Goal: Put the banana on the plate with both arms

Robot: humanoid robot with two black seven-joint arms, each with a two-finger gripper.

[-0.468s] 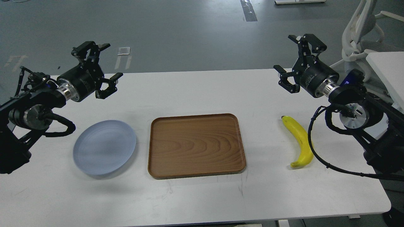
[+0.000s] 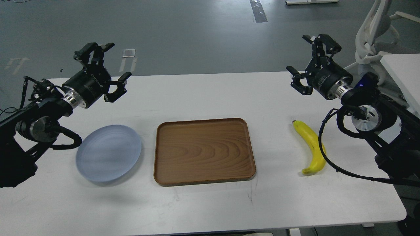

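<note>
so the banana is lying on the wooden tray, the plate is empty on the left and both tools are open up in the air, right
Not quite. In the head view the banana lies on the white table, right of the wooden tray and clear of it; the tray holds nothing. The rest stands: the plate sits empty on the left, and the left tool and right tool are both open, up in the air.
</note>
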